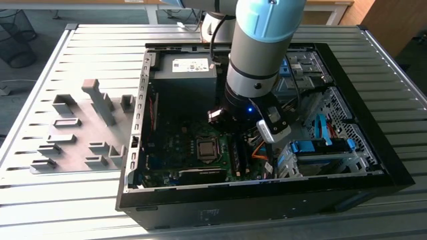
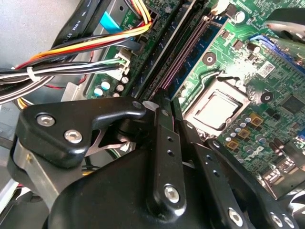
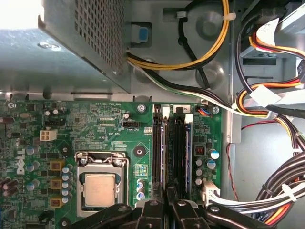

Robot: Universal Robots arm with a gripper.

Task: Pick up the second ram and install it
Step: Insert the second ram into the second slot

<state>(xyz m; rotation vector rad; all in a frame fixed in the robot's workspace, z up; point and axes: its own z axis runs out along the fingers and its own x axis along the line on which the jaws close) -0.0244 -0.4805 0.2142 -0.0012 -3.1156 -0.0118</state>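
**Grey blocks, an open case, and fingers at the memory slots**

Grey fixture blocks [image 1: 80, 135] stood at the exterior view's left on the slatted metal worktop [image 1: 100, 50]. Beside them lay the open black computer case [image 1: 373, 165], with the green motherboard [image 1: 167, 165] on its floor. We saw the robot arm [image 1: 260, 60] reaching down into the middle of the case, and blue drive brackets [image 1: 320, 147] sat towards the exterior view's right.

In the first wrist view, the processor socket [image 3: 100, 183] lay beside the long black memory slots [image 3: 157, 143]. The second ram [image 3: 178, 143] stood edge-on in one of those slots, directly in line with the gripper [image 3: 170, 210]. The black fingers [image 2: 164, 143] were drawn together to a narrow gap, clamped on the near end of the stick as far as we could see. Bundled cables [image 3: 281, 186] ran past the board's far side.
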